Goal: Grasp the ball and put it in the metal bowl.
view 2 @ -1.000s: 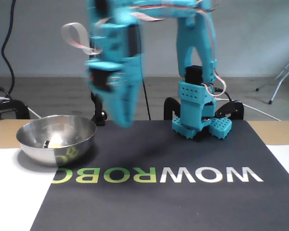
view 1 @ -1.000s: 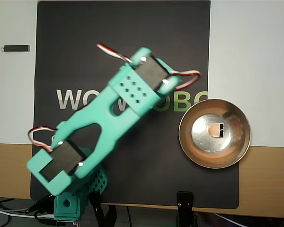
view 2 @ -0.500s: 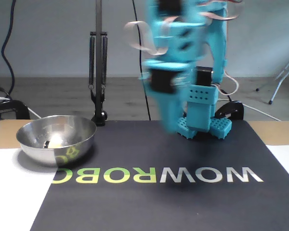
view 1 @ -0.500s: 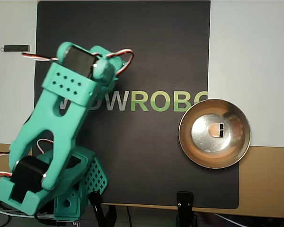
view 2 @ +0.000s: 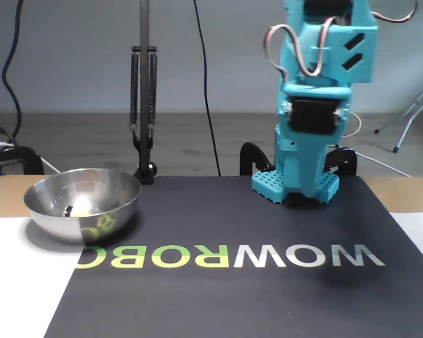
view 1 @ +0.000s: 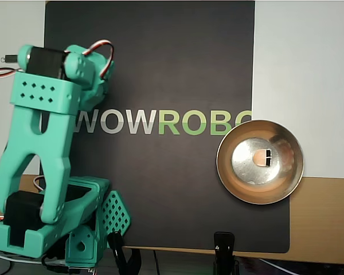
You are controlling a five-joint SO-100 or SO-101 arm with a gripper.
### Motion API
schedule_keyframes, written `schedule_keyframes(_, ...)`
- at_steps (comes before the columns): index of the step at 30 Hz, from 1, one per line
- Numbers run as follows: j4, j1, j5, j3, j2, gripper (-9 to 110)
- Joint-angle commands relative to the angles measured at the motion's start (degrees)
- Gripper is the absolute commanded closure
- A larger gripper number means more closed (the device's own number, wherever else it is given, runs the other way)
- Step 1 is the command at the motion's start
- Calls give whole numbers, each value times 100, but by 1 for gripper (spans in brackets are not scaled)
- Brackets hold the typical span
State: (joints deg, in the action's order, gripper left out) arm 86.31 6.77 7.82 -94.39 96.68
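At left of the overhead view the arm (view 1: 43, 149) has swung away from the metal bowl (view 1: 260, 162); the ball (view 2: 82, 207) seems inside, task done. Jaw state: shut.

Grey wall (view 2: 70, 42), wooden floor (view 2: 70, 141)

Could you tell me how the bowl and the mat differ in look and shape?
The bowl is round and shiny silver; the mat is rectangular and dull black, with lettering printed on it. The bowl stands up with curved walls, while the mat lies flat. The mat is far larger than the bowl. In the overhead view the bowl straddles the mat's right edge.
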Motion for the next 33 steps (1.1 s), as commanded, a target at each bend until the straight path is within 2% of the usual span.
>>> schedule_keyframes(1,-53,-220,35,9,246,102)
schedule_keyframes(7,-554,-501,264,-185,378,102)
schedule_keyframes(12,-1310,-729,264,-1099,958,102)
schedule_keyframes(33,-4069,-800,193,-4843,4922,102)
